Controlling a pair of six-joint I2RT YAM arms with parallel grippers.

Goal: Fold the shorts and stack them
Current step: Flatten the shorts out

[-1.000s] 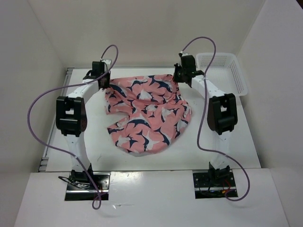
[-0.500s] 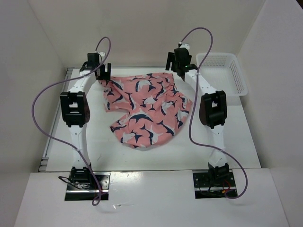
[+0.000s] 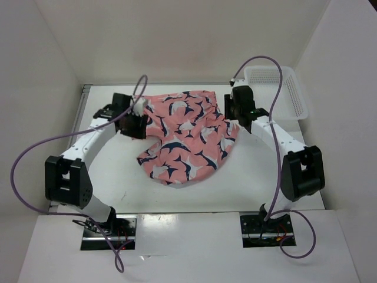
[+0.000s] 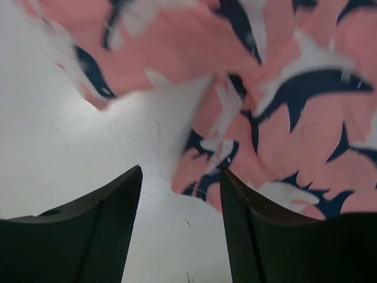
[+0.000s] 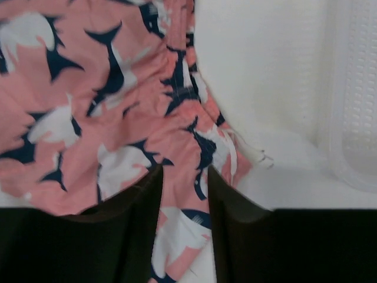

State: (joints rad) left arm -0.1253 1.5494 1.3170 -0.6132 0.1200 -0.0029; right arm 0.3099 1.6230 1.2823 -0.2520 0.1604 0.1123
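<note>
The salmon-pink shorts (image 3: pixel 184 137) with navy and white fish shapes lie spread and rumpled in the middle of the table. My left gripper (image 3: pixel 136 121) hovers at their left edge. In the left wrist view it (image 4: pixel 181 171) stands open over bare table, and the shorts' hem (image 4: pixel 277 124) runs just beyond and beside the right finger (image 4: pixel 259 236). My right gripper (image 3: pixel 231 109) hovers at the right edge. It (image 5: pixel 184 171) is open, with the shorts (image 5: pixel 100 100) lying flat below the gap between the fingers. A white drawstring (image 5: pixel 254 154) pokes out to the right.
A white mesh basket (image 3: pixel 277 88) stands at the back right corner, close behind the right gripper, and its wall (image 5: pixel 353 106) shows in the right wrist view. White walls enclose the table on three sides. Purple cables loop above both arms.
Both grippers let go of the shorts' back corners and opened, then narrowed partly. Both arms swung forward to the shorts' left and right edges. The shorts settled flatter.
</note>
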